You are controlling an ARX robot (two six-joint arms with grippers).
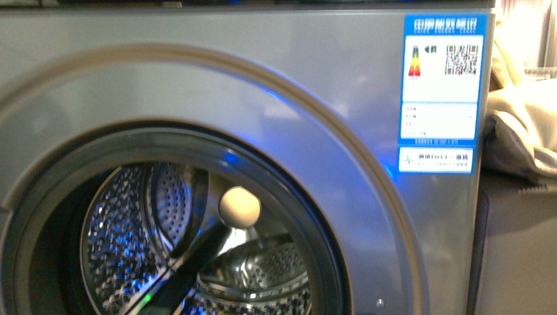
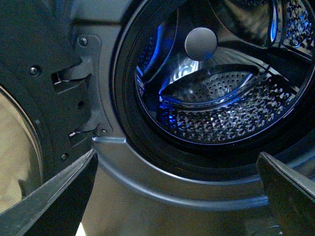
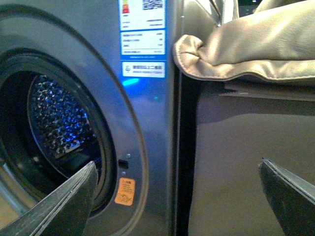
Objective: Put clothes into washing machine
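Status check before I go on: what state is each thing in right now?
washing machine: door open.
drum: lit blue, no garment visible inside.
left hand: open, holding nothing, facing the drum.
right hand: open, holding nothing.
beige cloth: lying bunched beside the machine.
black clothes: not in view.

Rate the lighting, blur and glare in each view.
Front view: slightly blurred, energy label text unreadable, blue glare on the washing machine panel, background above the cream cloth blown out. Left wrist view: dim but sharp, blue reflections in the drum. Right wrist view: sharpest, evenly lit, drum interior lit blue, blue glint below the label.
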